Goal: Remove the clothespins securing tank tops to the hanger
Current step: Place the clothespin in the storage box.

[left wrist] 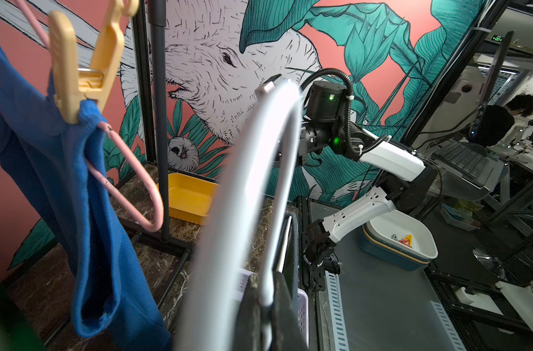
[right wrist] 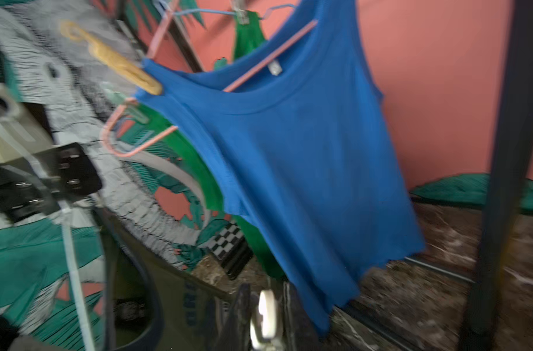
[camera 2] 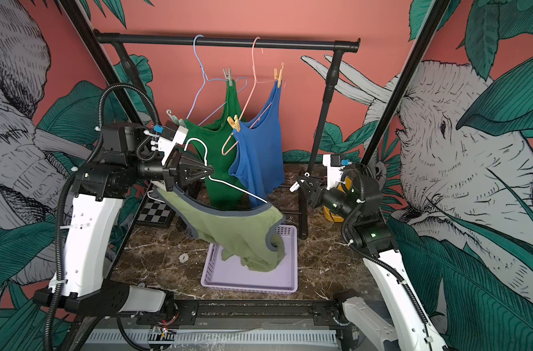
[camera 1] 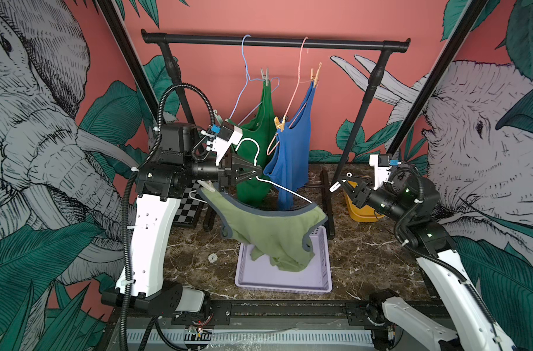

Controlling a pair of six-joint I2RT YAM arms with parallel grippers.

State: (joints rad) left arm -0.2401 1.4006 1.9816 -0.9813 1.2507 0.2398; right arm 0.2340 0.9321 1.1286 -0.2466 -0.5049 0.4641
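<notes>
Clothespins are my quarry, and a white clothespin [camera 1: 334,187] sits clamped between the fingers of my right gripper [camera 1: 341,183]. I hold it clear of the clothes near the yellow bin [camera 1: 362,214] at the bench's right rear, where I judge it belongs. My left gripper [camera 1: 257,173] is closed tight on the wire of the white hanger [camera 1: 285,188], holding it off the rail [camera 1: 274,41] and above the lavender basket [camera 1: 289,288] mid-bench. That way the olive tank top [camera 1: 274,231] sags into the basket and should drop there once loose. Along the back edge the green tank top [camera 1: 268,103] and blue tank top [camera 1: 292,152] hang pinned by a grey clothespin [camera 1: 265,76], a mint clothespin [camera 2: 176,120] and two yellow clothespins [camera 1: 279,124], all left for me.
</notes>
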